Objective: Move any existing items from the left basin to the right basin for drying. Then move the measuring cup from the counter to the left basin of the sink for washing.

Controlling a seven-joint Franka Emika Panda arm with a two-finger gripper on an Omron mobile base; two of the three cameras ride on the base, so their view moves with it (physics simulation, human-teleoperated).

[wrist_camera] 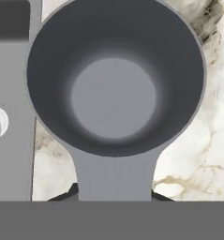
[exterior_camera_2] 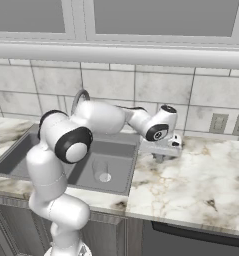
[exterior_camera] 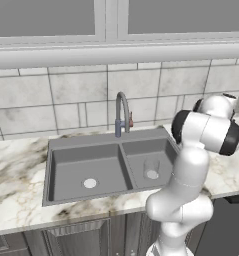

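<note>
Item list, L to R, for you: left basin point(exterior_camera: 86, 167) of the sink point(exterior_camera: 55, 145) holds nothing but its white drain; right basin point(exterior_camera: 163, 150) has the clear glass point(exterior_camera: 151, 167) standing upright by its drain, tap point(exterior_camera: 122, 112) behind the divider. On the counter point(exterior_camera_2: 201, 175) just right of the sink you've got the gripper point(exterior_camera_2: 160, 158) low at the measuring cup point(wrist_camera: 114, 84). Hand cam looks straight into the cup, handle running between the finger tips point(wrist_camera: 66, 193), prob. pinched on it, but I can't tell for sure.
</note>
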